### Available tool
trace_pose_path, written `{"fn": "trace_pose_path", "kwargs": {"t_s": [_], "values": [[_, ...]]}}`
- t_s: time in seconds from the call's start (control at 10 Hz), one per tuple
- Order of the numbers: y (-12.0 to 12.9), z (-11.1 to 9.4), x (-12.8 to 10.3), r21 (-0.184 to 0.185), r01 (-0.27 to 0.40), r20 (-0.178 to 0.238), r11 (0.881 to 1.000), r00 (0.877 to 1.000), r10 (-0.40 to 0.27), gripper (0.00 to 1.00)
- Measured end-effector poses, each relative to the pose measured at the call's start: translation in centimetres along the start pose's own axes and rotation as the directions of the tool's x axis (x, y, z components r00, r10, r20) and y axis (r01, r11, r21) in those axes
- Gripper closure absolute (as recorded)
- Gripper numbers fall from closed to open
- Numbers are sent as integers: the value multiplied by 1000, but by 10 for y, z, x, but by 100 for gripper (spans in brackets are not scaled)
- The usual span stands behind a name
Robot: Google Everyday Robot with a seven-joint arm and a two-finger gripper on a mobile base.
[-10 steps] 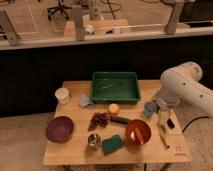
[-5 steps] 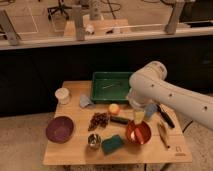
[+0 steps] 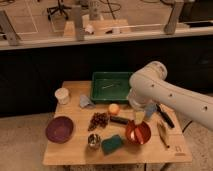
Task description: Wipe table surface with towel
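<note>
- Front of table (image 3: 70,152): green sponge (image 3: 112,143), red bowl (image 3: 138,133); no writing legible anywhere.
- Gripper (image 3: 138,114) well above the red bowl, largely hidden by the white arm (image 3: 167,92); claw width unreadable.
- Towel (image 3: 86,101) crumpled beside green tray (image 3: 113,81), apart from gripper.
- Arm cut off at right edge.

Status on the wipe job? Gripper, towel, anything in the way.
Gripper high over right-centre of table, well above red bowl. Towel crumpled by tray's front-left corner, not grasped. Orange and grapes sit between them.
</note>
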Motion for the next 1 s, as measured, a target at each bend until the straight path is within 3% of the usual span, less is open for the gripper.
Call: {"fn": "trace_pose_path", "kwargs": {"t_s": [0.4,0.5,0.7,1.0], "values": [[-2,0,-1,3,3,3,1000,1000,-3,20],[-13,1,-7,11,25,19,1000,1000,-25,20],[-41,9,-25,24,52,59,998,997,-54,20],[-109,32,-63,43,110,77,993,991,-114,20]]}}
